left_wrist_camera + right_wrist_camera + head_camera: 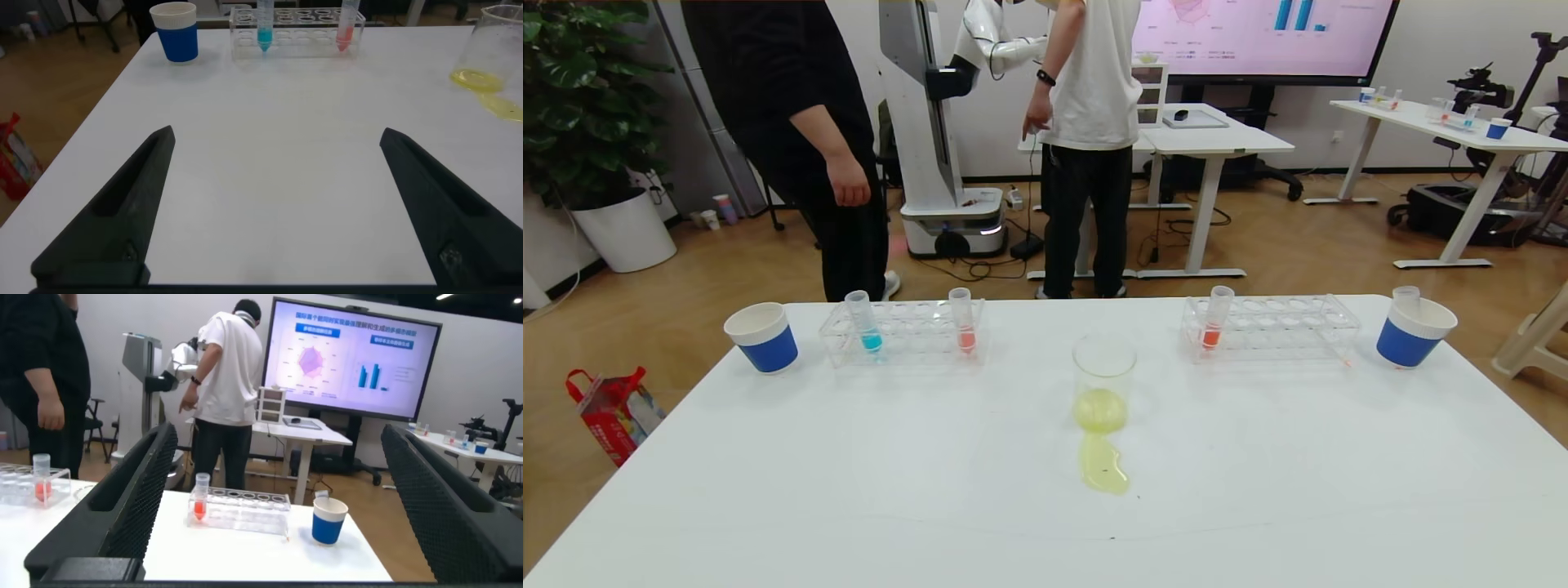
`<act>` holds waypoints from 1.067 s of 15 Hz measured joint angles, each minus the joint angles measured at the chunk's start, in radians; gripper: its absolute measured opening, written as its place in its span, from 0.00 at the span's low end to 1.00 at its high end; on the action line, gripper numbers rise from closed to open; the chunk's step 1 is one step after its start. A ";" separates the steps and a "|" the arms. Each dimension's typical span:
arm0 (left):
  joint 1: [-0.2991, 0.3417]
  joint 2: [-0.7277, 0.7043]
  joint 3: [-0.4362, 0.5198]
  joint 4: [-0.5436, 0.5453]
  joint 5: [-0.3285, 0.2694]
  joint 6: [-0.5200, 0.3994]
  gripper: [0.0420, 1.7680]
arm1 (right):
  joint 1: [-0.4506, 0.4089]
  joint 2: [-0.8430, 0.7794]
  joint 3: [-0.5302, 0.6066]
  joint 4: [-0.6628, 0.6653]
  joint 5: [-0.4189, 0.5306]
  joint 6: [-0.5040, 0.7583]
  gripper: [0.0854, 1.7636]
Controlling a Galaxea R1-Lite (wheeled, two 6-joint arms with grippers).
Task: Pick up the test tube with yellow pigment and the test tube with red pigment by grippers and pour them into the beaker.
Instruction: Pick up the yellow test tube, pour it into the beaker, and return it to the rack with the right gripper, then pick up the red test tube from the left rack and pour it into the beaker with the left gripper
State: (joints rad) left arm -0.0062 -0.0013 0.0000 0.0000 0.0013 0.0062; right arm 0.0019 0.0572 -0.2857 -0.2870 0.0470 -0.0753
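Observation:
The beaker (pixel 1103 359) stands mid-table with yellow-green liquid in its bottom; it also shows in the left wrist view (pixel 494 41). A yellow puddle (pixel 1103 469) lies on the table in front of it. The test tube with red pigment (pixel 964 320) stands in the left rack (pixel 907 335), also seen in the left wrist view (pixel 346 24). No tube holding yellow liquid is in view. My left gripper (pixel 278 132) is open and empty above bare table, well short of the rack. My right gripper (pixel 279 430) is open and empty, facing the right rack. Neither gripper shows in the head view.
A blue-liquid tube (pixel 862 321) shares the left rack. An orange-red tube (pixel 1215 318) stands in the right rack (pixel 1274 327). Blue-and-white cups stand at far left (pixel 761 336) and far right (pixel 1413 331); the right one holds an empty clear tube (pixel 1405 295). Two people stand behind the table.

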 joint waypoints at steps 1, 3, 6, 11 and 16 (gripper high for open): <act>0.000 0.000 0.000 0.000 0.000 0.000 0.99 | 0.002 -0.021 0.051 -0.031 0.002 -0.003 0.98; 0.000 0.000 0.000 0.000 0.000 0.000 0.99 | 0.002 -0.045 0.172 -0.076 0.005 -0.007 0.98; 0.000 0.000 0.000 0.000 0.000 0.000 0.99 | 0.002 -0.056 0.270 0.010 0.004 -0.004 0.98; 0.000 0.000 0.000 0.000 0.000 0.000 0.99 | 0.002 -0.058 0.284 0.297 -0.011 -0.015 0.98; 0.000 0.000 0.000 0.000 0.000 0.001 0.99 | 0.002 -0.058 0.286 0.296 -0.023 0.024 0.98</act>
State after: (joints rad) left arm -0.0062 -0.0013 0.0000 0.0000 0.0009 0.0070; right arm 0.0043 -0.0004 0.0000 0.0085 0.0238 -0.0515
